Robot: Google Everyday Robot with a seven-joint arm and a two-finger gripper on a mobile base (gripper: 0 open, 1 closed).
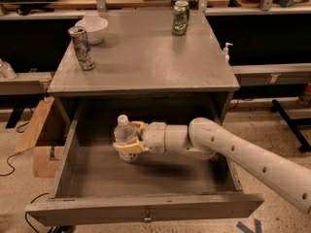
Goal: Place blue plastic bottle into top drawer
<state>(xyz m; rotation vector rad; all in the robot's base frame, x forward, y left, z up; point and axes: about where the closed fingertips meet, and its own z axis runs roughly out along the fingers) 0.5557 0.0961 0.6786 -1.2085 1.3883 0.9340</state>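
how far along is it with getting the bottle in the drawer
Done: the drawer is pulled open and the bottle stands upright inside it. In hand: the pincer is opening around the bottle, low in the drawer; whether the bottle touches the floor is unclear. Left: back out.

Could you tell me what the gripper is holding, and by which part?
The gripper, inside the open drawer, is letting go of the upright bottle, at its body below the cap.
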